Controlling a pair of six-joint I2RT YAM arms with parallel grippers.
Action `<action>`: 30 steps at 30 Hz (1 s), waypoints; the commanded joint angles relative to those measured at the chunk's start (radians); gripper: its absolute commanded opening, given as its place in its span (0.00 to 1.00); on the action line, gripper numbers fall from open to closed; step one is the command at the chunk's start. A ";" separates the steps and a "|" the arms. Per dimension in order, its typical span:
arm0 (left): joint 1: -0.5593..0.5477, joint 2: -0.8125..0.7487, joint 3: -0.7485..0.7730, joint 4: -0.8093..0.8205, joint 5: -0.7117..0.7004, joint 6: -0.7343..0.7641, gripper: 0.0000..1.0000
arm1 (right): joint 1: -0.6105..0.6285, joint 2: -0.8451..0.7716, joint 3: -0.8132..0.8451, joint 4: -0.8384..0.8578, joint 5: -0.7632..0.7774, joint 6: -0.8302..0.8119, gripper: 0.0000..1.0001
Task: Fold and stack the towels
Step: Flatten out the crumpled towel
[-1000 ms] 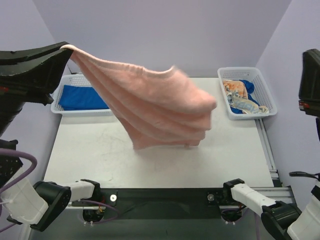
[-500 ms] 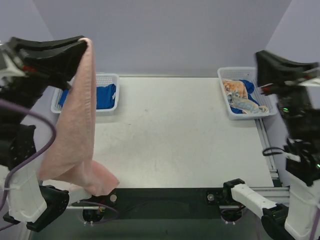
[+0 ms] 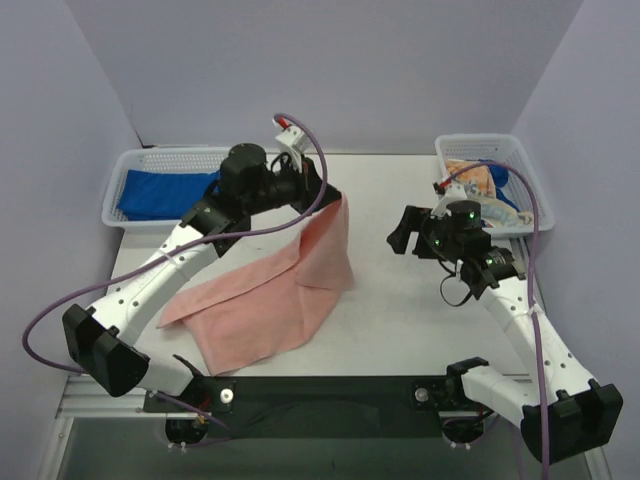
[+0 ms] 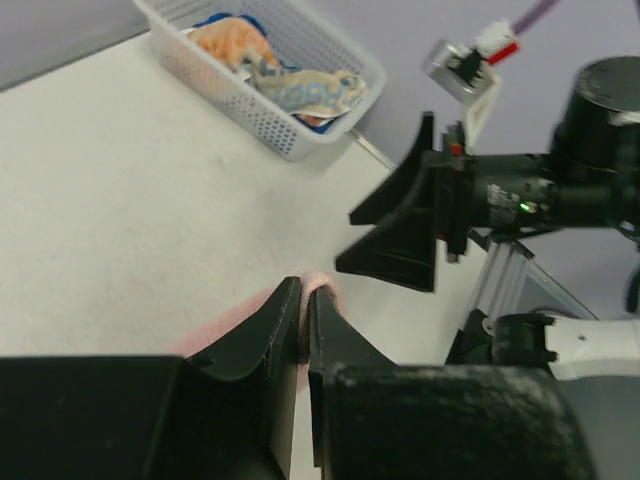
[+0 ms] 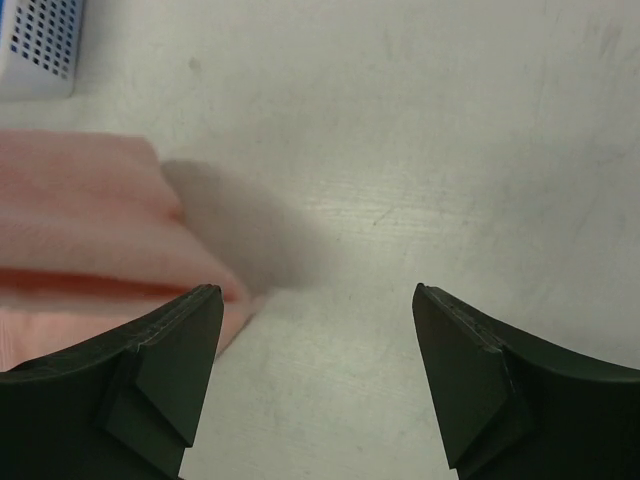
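Observation:
The salmon-pink towel (image 3: 265, 300) lies spread on the table, one corner lifted to a peak at the middle. My left gripper (image 3: 328, 192) is shut on that raised corner. In the left wrist view the pink edge (image 4: 326, 289) shows pinched between the left gripper (image 4: 303, 291) tips. My right gripper (image 3: 403, 238) hovers open just right of the towel, holding nothing. Seen from the right wrist, the right gripper (image 5: 318, 300) has wide jaws over bare table, with the pink towel (image 5: 90, 230) at the left. A blue towel (image 3: 160, 194) lies in the left basket. A white and orange printed towel (image 3: 474, 184) lies in the right basket.
The left white mesh basket (image 3: 150, 153) stands at the table's back left corner. At the back right is the right basket (image 3: 478, 140), also seen as the basket (image 4: 300, 50) in the left wrist view. Both arm bases sit at the near edge.
The pink towel, held high one second ago, now lies draped on the table with one corner raised. The left arm came down to the middle. The right gripper opened and holds no cloth.

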 commanded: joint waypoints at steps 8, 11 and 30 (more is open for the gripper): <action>0.032 0.216 -0.183 0.113 -0.239 0.021 0.00 | 0.020 0.081 -0.231 0.011 0.069 0.100 0.73; 0.061 0.306 -0.191 0.108 -0.235 0.004 0.00 | 0.020 0.150 -0.251 0.052 0.066 0.085 0.70; 0.178 0.385 -0.258 0.083 -0.227 0.006 0.00 | 0.146 0.465 -0.254 0.379 0.163 0.400 0.61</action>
